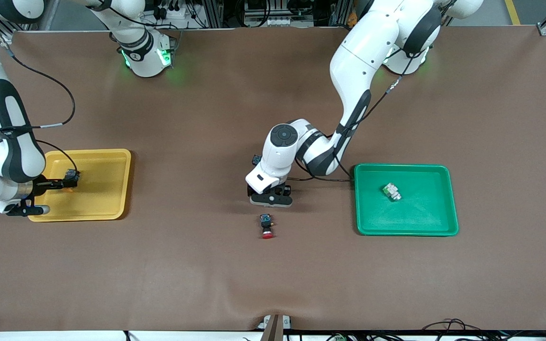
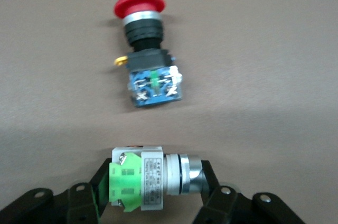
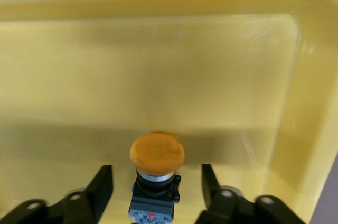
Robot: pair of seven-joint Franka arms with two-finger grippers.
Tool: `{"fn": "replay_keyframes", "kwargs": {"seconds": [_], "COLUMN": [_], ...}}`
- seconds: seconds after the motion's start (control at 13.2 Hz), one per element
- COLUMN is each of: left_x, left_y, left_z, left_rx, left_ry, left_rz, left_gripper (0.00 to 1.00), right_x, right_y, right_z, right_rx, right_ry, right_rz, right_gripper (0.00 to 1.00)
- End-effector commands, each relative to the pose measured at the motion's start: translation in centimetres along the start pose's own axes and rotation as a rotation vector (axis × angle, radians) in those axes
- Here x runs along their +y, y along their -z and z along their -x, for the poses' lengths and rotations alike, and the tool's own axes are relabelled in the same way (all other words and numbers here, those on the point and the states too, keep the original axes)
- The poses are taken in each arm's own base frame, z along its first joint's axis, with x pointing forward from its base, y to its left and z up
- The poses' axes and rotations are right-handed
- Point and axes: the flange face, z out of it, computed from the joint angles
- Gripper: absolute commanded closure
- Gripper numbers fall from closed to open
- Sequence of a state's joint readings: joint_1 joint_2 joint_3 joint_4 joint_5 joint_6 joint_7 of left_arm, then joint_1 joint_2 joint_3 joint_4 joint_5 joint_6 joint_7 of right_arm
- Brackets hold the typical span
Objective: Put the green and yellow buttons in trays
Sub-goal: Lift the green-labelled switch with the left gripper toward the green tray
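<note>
Right wrist view: right gripper fingers parted around the yellow button in the yellow tray. Left gripper fingers clasp a green button on the tabletop.

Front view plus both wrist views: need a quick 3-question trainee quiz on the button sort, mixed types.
1. True or false: the green tray already holds a green button.
2. Pick one. The right gripper, fingers open, stands around:
A. a red-capped button on the table
B. a yellow button in the yellow tray
C. nothing at all
3. Short answer: the left gripper is down at a second green button on the table. What lies close by, nearer to the front camera?

Key: 1 true; 2 B; 3 the red-capped button, which goes in neither tray.
</note>
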State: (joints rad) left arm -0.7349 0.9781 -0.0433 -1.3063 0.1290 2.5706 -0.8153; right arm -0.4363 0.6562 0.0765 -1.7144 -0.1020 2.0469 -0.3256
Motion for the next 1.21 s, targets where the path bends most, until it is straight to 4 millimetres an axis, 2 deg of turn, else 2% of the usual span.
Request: {"fn": "replay_keyframes", "kwargs": {"seconds": [0.0, 0.3, 0.45, 0.68, 0.76, 0.91, 1.14], "left_x": [-0.3, -3.7, -6.8, -12.9, -15.4, -21.0, -25.5], "left_y": [4.2, 12.9, 16.7, 20.6, 21.6, 23.8, 24.3], "left_z": [-1.3, -4.6, -5.6, -5.3, -5.2, -5.7, -5.0], "left_rx": [-0.035, -0.087, -0.1, -0.118, -0.132, -0.15, -0.176], "left_ry": [0.033, 0.123, 0.14, 0.144, 0.101, 0.031, 0.065], "left_rz": [-0.069, -0.164, -0.189, -0.219, -0.227, -0.233, -0.256], "left_gripper": [1.0, 1.0, 1.0, 1.0, 1.0, 1.0, 1.0], "right_x": [-1.1, -4.9, -8.3, -14.4, -16.4, -21.7, -28.5], "right_y": [1.3, 4.0, 5.7, 6.7, 7.2, 7.7, 8.4], "right_z": [-0.7, -1.6, -2.0, -2.6, -2.7, -2.8, -2.5], "right_rx": [-0.01, -0.045, -0.098, -0.134, -0.131, -0.145, -0.143], "right_ry": [-0.031, -0.058, -0.112, -0.2, -0.236, -0.322, -0.463], "right_rz": [0.002, 0.01, 0.005, -0.011, -0.013, -0.018, -0.015], "right_gripper": [0.0, 0.0, 0.0, 0.0, 0.0, 0.0, 0.0]}}
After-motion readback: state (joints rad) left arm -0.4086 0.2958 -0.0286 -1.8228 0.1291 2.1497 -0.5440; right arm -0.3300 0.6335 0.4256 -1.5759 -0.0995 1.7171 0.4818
